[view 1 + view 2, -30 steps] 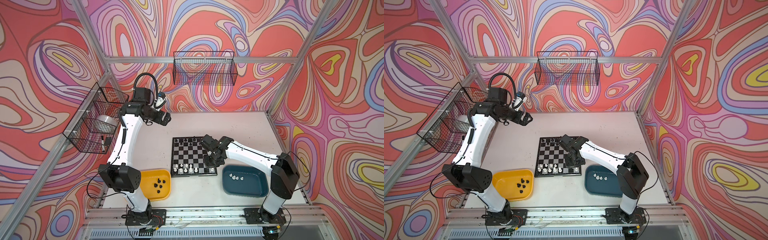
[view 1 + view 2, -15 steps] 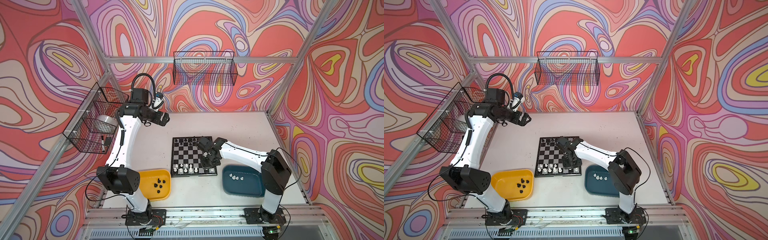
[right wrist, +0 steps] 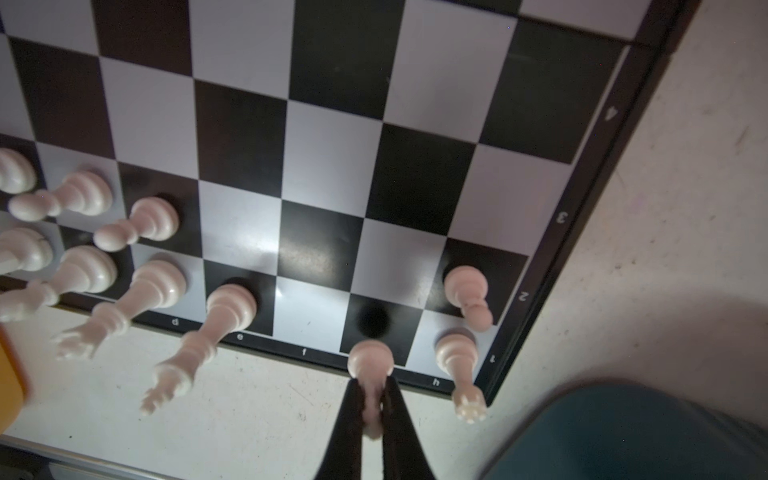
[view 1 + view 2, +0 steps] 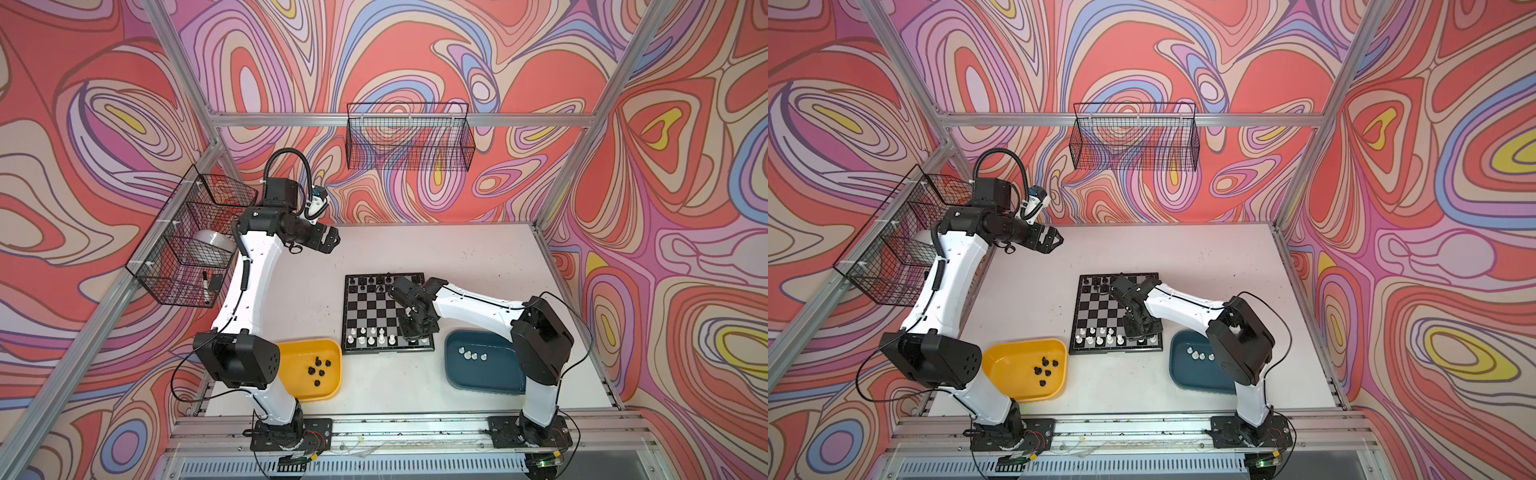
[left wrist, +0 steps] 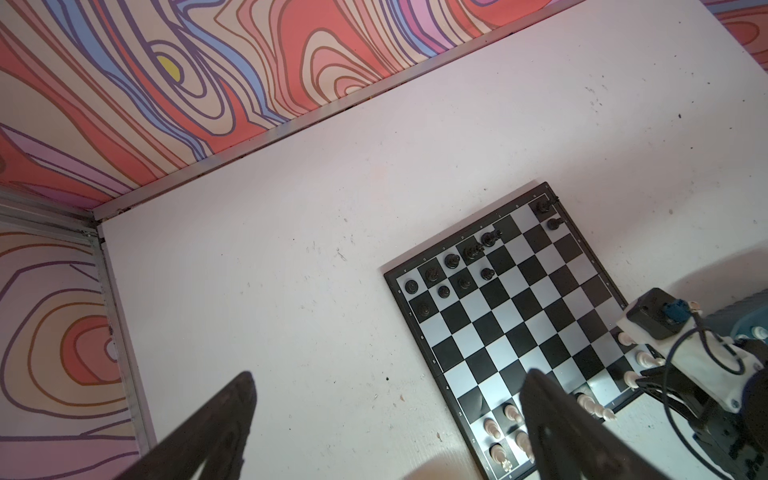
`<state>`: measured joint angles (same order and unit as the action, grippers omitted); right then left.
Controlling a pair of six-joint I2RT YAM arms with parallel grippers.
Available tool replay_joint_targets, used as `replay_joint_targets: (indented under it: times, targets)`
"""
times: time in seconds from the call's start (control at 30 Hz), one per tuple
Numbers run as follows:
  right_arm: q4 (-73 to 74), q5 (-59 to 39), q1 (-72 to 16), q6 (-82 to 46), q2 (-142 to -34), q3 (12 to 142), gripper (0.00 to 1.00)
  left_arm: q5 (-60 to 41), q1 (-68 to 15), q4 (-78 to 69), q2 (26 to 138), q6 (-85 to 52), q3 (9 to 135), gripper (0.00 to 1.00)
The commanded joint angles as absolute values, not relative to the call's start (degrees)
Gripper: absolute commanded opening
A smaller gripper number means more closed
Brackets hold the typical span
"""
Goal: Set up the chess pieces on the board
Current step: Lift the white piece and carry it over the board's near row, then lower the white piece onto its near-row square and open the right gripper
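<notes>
Right gripper [image 3: 371, 384] points down, pinching a white piece [image 3: 370, 360]; left gripper [image 5: 388, 376] raised, spread.

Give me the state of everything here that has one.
Left gripper, open, empty, held up away from the board.
Right gripper, shut on a white piece over the board's near row.
Board, partly set, both sides incomplete.
Yellow tray, holding loose black pieces.
Teal tray, holding loose white pieces.

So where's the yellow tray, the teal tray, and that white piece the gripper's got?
yellow tray [image 4: 300, 351]: in a top view, bare floor near its far rim.
teal tray [image 4: 482, 376]: in a top view, bare floor.
white piece [image 3: 370, 363]: right wrist view, its round base.
</notes>
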<state>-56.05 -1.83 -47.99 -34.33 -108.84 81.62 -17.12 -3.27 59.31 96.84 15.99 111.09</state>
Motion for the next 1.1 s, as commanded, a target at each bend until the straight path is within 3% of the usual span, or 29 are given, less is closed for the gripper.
replay_joint_targets:
  times: [0.0,0.4,0.9,1.07]
  targets:
    - [-55.15,-0.46,-48.23,-33.99,-110.36,80.95,0.04,-18.78,-2.75,59.15,95.55,15.39,110.49,1.0]
    - [-54.78,-0.21,-48.27,-33.97,-111.1,80.95,0.05,-19.03,-2.79,59.02,95.5,15.4,110.14,1.0]
    - [-56.06,1.06,-48.76,-34.01,-110.4,83.12,0.25,-19.44,-2.77,58.82,95.06,15.24,110.01,1.0]
    - [-58.7,2.13,-49.11,-34.0,-109.28,85.87,0.27,-17.93,-2.76,59.02,94.84,15.39,110.25,1.0]
